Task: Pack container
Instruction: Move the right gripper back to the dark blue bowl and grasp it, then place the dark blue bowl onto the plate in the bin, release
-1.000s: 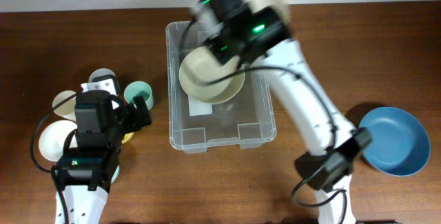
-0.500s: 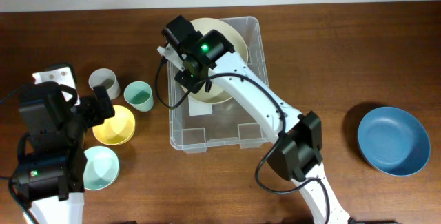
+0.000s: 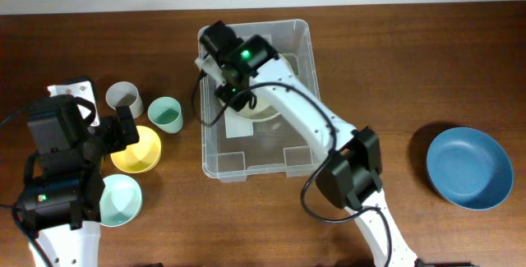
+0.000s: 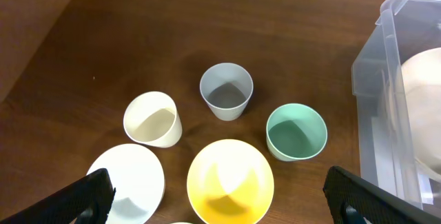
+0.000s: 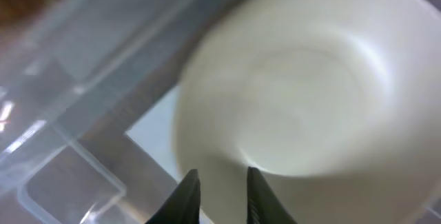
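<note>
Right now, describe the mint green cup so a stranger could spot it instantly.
Start at the big clear container mid-table. Two small cups stand outside its left wall, next to a yellow bowl. The mint green cup is the one nearer the container; the grey cup stands farther off.

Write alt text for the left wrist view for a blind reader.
A grey cup, a cream cup and a green cup stand on a wooden table behind a yellow bowl and a pale bowl. At the right edge is the clear container, a cream bowl inside it.
</note>
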{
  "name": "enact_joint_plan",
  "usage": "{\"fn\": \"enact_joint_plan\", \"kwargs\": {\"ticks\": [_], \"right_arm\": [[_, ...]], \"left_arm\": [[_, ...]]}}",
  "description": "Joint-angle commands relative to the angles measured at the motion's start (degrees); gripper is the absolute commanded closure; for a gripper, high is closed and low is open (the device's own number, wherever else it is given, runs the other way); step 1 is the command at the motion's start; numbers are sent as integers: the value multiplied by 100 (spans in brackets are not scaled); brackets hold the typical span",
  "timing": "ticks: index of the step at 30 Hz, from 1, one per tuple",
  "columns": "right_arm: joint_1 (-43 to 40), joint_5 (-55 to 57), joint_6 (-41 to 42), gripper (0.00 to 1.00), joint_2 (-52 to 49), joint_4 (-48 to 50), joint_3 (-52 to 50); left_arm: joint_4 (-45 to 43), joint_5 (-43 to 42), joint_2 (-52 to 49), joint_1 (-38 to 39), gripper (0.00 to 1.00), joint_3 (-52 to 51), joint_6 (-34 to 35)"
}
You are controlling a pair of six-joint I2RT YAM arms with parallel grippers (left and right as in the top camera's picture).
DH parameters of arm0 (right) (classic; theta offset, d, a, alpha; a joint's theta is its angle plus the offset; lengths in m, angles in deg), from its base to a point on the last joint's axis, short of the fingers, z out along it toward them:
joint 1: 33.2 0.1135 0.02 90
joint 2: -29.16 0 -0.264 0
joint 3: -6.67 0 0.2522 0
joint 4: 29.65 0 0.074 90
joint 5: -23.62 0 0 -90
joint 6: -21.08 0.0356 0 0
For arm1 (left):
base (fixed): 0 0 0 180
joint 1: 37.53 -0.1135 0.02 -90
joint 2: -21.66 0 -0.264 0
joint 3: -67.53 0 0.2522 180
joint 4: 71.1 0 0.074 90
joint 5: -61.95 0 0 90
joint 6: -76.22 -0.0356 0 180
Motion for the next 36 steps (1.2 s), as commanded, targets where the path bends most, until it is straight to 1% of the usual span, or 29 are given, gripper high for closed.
{"fn": "enact_joint_plan", "kwargs": {"ticks": [1, 3, 6, 7, 8, 9, 10, 11, 12, 13, 17, 20, 21, 23, 24, 27, 30, 32, 34, 35, 36], "right_arm": [[-686, 750, 1029, 78, 1043, -7, 310], [-1224, 1075, 1740, 73, 1449, -79, 319], [-2236, 1207, 2959, 70, 1862, -516, 317], [-2636, 1202, 3414, 63, 1919, -772, 317], [-3477, 977, 3886, 53, 1902, -1357, 289], [-3836, 826, 3991, 45, 1856, -1587, 216], [-3995, 758, 4000, 43, 1840, -1679, 170], [-4391, 573, 3998, 18, 1766, -1847, 4], [-4562, 494, 4002, 1, 1749, -1899, -96], [-4868, 330, 4017, 1, 1729, -1906, -391], [-5504, -15, 4017, 1, 1729, -1681, -1316], [-5899, -190, 4015, 1, 1729, -1196, -2304], [-6026, -227, 4015, 1, 1729, -890, -2828], [-6096, -210, 4015, 1, 1729, -579, -3327], [-6124, -210, 4015, 1, 1729, -256, -3777], [-6124, -212, 4019, 1, 1729, 393, -4533], [-6124, -210, 4017, 1, 1729, 1016, -5169], [-6122, -212, 4017, 1, 1729, 1246, -5375], [-6124, -210, 4015, 10, 1729, 1425, -5530], [-6122, -208, 4015, 19, 1729, 1471, -5565], [-6124, -210, 4013, 26, 1729, 1484, -5567]], "left_arm": [[-31, 20, -4, -39, 1, 52, -111], [-74, 20, -4, -39, 1, 52, -111], [-122, -2, -4, -39, 1, 52, -111], [-125, -4, -4, -37, 1, 52, -109], [-125, -4, -4, -37, 1, 52, -109], [-127, -2, -4, -37, 1, 52, -111], [-125, -2, -4, -39, 1, 52, -109], [-127, -2, -4, -39, 1, 52, -109], [-127, -4, -4, -39, 1, 52, -111], [-129, -4, -4, -37, 1, 52, -109], [-127, -4, -4, -37, 1, 52, -109], [-125, -11, -4, -37, 1, 52, -109], [-127, -48, -4, -37, 1, 52, -109], [-129, -142, -4, -35, 1, 52, -109], [-131, -199, -4, -35, 1, 52, -109], [-142, -203, -4, -35, 1, 52, -109], [-142, -221, -4, -35, 1, 52, -109], [-142, -221, -4, -35, 1, 52, -109], [-142, -221, -4, -35, 1, 52, -109], [-142, -221, -4, -35, 1, 52, -109], [-142, -221, -4, -35, 1, 52, -109]]}}
